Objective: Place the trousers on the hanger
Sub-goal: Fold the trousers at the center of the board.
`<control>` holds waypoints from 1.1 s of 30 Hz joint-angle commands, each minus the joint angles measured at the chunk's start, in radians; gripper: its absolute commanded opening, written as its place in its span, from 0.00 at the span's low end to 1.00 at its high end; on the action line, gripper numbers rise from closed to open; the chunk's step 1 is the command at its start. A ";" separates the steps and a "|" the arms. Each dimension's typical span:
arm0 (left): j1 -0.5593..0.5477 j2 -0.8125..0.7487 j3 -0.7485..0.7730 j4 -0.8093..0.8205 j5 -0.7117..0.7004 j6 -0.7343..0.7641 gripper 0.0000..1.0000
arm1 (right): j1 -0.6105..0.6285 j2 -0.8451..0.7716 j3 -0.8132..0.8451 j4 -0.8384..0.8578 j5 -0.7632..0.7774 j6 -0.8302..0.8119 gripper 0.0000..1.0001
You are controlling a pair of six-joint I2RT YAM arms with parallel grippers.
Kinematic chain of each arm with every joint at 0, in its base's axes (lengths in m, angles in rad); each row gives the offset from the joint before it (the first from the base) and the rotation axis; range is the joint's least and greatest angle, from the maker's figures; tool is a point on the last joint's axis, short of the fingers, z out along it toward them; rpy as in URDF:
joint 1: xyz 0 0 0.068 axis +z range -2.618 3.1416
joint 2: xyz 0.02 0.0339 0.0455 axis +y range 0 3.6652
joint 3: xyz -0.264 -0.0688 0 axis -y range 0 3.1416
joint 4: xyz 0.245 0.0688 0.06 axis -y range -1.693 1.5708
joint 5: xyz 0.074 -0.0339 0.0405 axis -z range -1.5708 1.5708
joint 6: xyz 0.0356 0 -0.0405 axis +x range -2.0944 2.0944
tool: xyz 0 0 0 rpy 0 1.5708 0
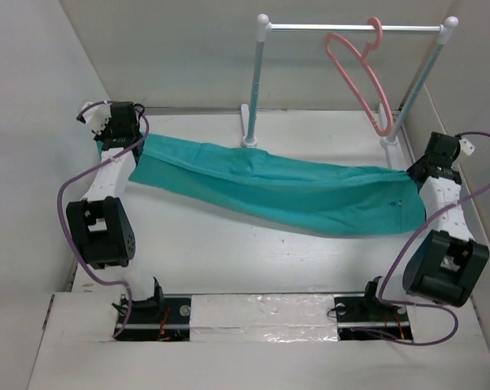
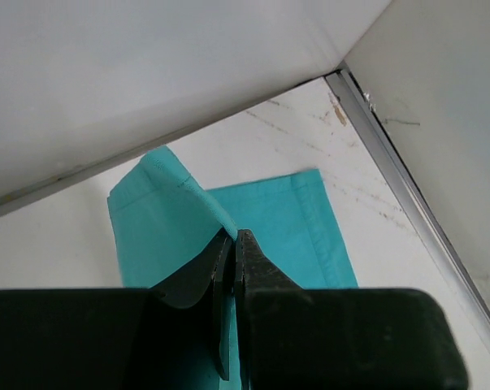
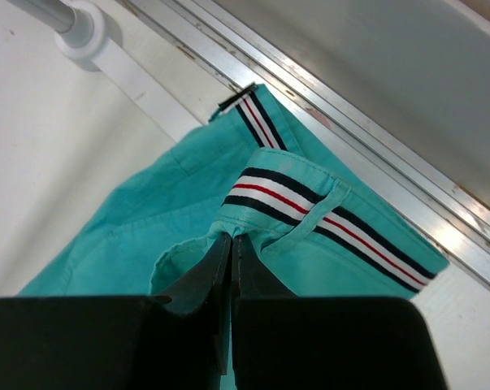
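Note:
The teal trousers (image 1: 277, 191) are stretched across the table between both arms, sagging in the middle. My left gripper (image 1: 129, 145) is shut on the leg end at the far left; in the left wrist view my left gripper (image 2: 233, 237) pinches a fold of the trousers (image 2: 285, 227) well above the table. My right gripper (image 1: 415, 177) is shut on the waist end at the right; in the right wrist view my right gripper (image 3: 231, 238) clamps the cloth just below the striped waistband (image 3: 310, 207). The pink hanger (image 1: 360, 69) hangs by its hook from the rail at the back right.
The white-and-grey rail stand (image 1: 350, 28) stands at the back, its left post (image 1: 255, 89) just behind the trousers and its right post (image 1: 411, 89) near my right gripper. Walls enclose the table on left, back and right. A metal strip (image 3: 375, 162) runs along the wall.

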 commanded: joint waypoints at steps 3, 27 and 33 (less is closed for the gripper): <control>0.011 0.092 0.157 0.054 -0.056 0.071 0.00 | -0.016 0.104 0.117 0.123 -0.002 0.017 0.00; -0.027 0.619 0.702 0.012 -0.008 0.283 0.37 | -0.007 0.455 0.322 0.218 -0.008 -0.009 0.51; -0.027 0.552 0.619 -0.003 -0.008 0.275 0.54 | 0.002 0.324 0.237 0.267 -0.051 0.000 0.94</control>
